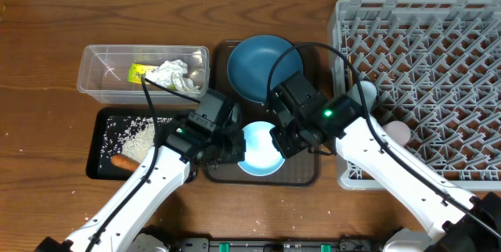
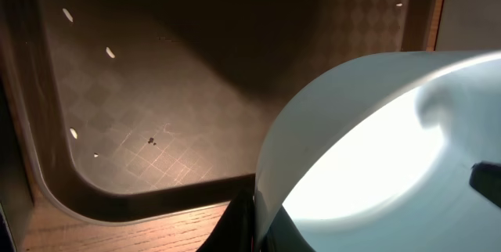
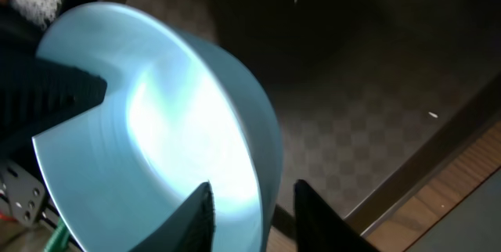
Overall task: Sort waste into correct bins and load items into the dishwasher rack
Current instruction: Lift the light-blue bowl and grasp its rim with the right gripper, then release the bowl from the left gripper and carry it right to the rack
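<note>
The white bowl with a pale blue inside (image 1: 260, 152) is held tilted above the brown serving tray (image 1: 305, 175). My left gripper (image 1: 237, 150) is shut on its left rim; in the left wrist view the fingers pinch the bowl (image 2: 376, 150) wall at the gripper (image 2: 257, 230). My right gripper (image 1: 279, 138) straddles the right rim, open. In the right wrist view one finger lies inside the bowl (image 3: 156, 127), while the other stands outside with a gap to the wall, around the gripper (image 3: 254, 197). The round blue bowl (image 1: 262, 68) lies behind the white one.
The clear tub (image 1: 86, 80) holds tissue (image 1: 176, 74) and a yellow-green wrapper (image 1: 139, 72). The black tray (image 1: 100, 166) holds rice (image 1: 133, 131) and a carrot piece (image 1: 125, 162). The grey rack (image 1: 438, 48) carries a light blue cup (image 1: 364, 91) and a pink cup (image 1: 397, 132).
</note>
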`<state>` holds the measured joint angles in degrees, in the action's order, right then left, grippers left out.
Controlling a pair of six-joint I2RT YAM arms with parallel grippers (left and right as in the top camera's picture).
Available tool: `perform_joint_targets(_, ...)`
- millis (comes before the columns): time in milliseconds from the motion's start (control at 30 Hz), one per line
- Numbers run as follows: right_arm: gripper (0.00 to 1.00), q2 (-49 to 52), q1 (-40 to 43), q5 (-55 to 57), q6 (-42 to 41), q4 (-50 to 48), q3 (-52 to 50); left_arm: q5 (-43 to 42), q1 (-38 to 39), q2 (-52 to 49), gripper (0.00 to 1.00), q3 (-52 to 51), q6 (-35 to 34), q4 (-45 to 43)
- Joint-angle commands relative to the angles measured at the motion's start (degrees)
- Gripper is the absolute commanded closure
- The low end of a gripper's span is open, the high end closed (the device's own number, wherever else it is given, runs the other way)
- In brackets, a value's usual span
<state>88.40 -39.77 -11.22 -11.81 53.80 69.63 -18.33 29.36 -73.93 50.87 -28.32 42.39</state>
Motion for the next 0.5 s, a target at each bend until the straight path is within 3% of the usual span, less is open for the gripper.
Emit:
perform_joint_targets(0,0.77,-0.1,-0.3,0.7,-1.5,-0.3,-0.2,-0.7,0.1,0.3,0.93,1.5,0.4,0.2)
perform_joint_targets(167,0.99,-0.1,-0.3,0.7,-1.5,-0.2,-0.2,-0.7,0.1,0.3,0.94,1.5,0.4,0.2)
perform_joint_targets(333,0.99,-0.1,-0.2,0.8,-1.4,-0.5,-0.2,-0.7,0.1,0.3,0.92,1.5,0.4,0.2)
perform_joint_targets(467,0.99,-0.1,0.5,3.6,-1.4,-3.0,-0.2,-0.7,0.1,0.4,0.71,1.5,0.4,-1.1)
